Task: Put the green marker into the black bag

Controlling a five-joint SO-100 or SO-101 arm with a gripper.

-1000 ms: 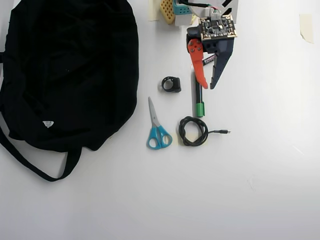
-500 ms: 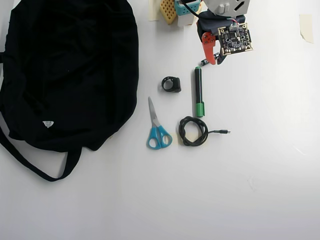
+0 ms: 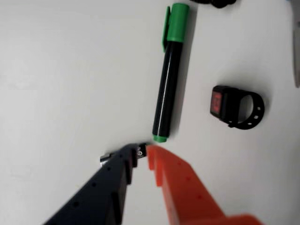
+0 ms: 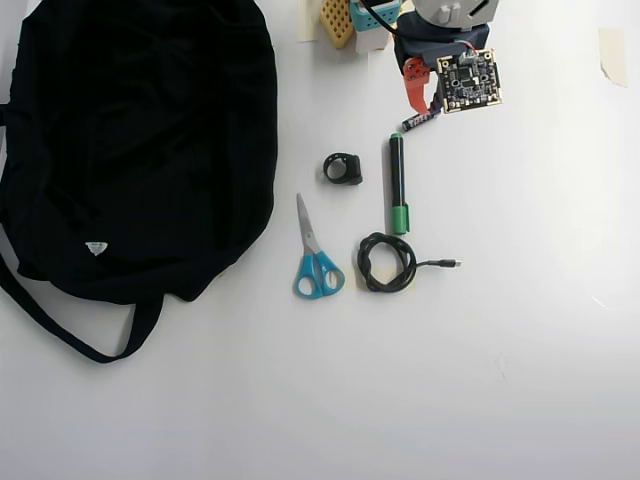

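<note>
The green marker (image 3: 168, 79) lies flat on the white table, green cap away from me and green tip end just ahead of my fingertips. In the overhead view the marker (image 4: 397, 185) lies lengthwise below the arm. My gripper (image 3: 142, 151), one black finger and one orange finger, hovers just short of the marker's tip with its jaws almost together and nothing held. It also shows in the overhead view (image 4: 425, 108). A small black battery (image 3: 107, 157) lies on the table under the fingertips. The black bag (image 4: 140, 140) with its white tag fills the left of the overhead view, far from the gripper.
A small black ring-shaped gadget (image 3: 236, 107) with a red face lies right of the marker in the wrist view, left of it in the overhead view (image 4: 343, 168). Blue-handled scissors (image 4: 316, 255) and a coiled black cable (image 4: 387, 262) lie beyond the marker's cap.
</note>
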